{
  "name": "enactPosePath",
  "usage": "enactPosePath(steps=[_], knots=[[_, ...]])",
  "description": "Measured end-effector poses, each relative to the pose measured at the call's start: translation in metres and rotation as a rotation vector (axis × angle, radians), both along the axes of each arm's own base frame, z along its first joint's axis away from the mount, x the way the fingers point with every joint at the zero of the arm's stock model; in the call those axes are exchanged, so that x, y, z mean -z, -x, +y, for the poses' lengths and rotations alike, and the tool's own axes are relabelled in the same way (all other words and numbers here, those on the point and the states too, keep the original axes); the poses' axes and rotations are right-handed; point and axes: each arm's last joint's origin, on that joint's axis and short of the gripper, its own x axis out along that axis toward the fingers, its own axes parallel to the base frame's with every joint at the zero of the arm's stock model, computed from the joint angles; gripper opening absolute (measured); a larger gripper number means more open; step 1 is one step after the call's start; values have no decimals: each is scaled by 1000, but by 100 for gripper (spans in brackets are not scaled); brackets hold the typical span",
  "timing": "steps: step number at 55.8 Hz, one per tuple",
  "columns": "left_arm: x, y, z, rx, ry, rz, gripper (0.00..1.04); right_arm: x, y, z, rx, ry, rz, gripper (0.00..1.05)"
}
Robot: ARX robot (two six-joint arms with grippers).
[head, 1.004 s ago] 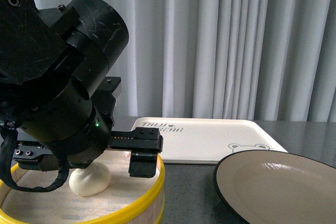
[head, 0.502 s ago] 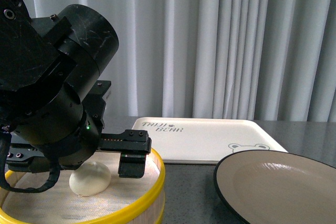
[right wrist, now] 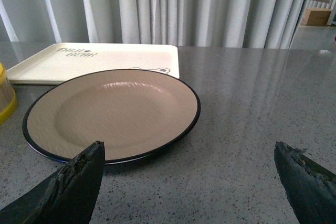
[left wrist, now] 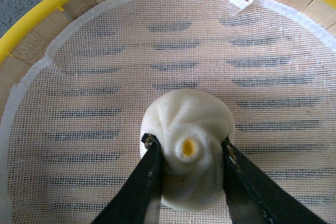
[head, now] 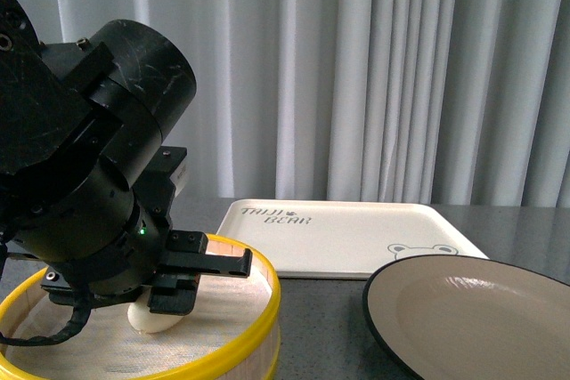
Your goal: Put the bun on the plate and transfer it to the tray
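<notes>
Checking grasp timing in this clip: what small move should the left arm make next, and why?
Probably close the left tool gently on the bun. Its fingers flank the bun on both sides, though firm contact can't be confirmed, and the bun lies on the steamer cloth; the plate is bare.

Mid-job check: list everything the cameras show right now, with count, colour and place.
table: 1, speckled grey, under everything
curtain: 1, pale grey, behind the table
steamer: 1, wood with yellow rim, on the table's left side
cloth: 1, white mesh, lining the steamer
bun: 1, cream-white, inside the steamer
plate: 1, beige with black rim, empty, right of the steamer
tray: 1, cream-white with grey lettering and bear face, empty, behind the plate
box: 1, brown, far back past the curtain's edge
left gripper: 1, black, closed on the bun's sides
right gripper: 1, black, open, above the table near the plate
</notes>
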Motion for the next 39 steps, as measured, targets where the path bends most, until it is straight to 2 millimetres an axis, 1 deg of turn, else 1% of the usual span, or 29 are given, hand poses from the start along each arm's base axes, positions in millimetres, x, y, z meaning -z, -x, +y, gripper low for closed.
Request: enactPosePath(steps=[3, 4, 7, 13, 18, 20, 22, 23, 25, 28, 33, 35, 39], knots=[[-4, 1, 0, 3, 6, -16, 15, 0, 0, 0, 0, 0, 0, 96], [-7, 2, -1, 5, 11, -31, 11, 0, 0, 0, 0, 0, 0, 96], [-15, 5, -3, 17, 20, -66, 5, 0, 0, 0, 0, 0, 0, 96], [-31, 9, -13, 95, 44, -162, 5, 0, 0, 0, 0, 0, 0, 96], [-46, 15, -30, 228, 78, -233, 5, 0, 0, 0, 0, 0, 0, 96], [-50, 19, -38, 286, 86, -242, 5, 0, 0, 0, 0, 0, 0, 96], [-55, 25, -54, 383, 93, -249, 5, 0, 0, 0, 0, 0, 0, 96], [-56, 29, -64, 435, 99, -250, 5, 0, 0, 0, 0, 0, 0, 96], [-56, 32, -78, 505, 104, -247, 5, 0, 0, 0, 0, 0, 0, 96], [-54, 35, -92, 562, 104, -242, 5, 0, 0, 0, 0, 0, 0, 96], [-44, 37, -125, 645, 94, -188, 5, 0, 0, 0, 0, 0, 0, 96], [-40, 36, -139, 667, 80, -155, 5, 0, 0, 0, 0, 0, 0, 96], [-35, 34, -160, 691, 61, -115, 5, 0, 0, 0, 0, 0, 0, 96]])
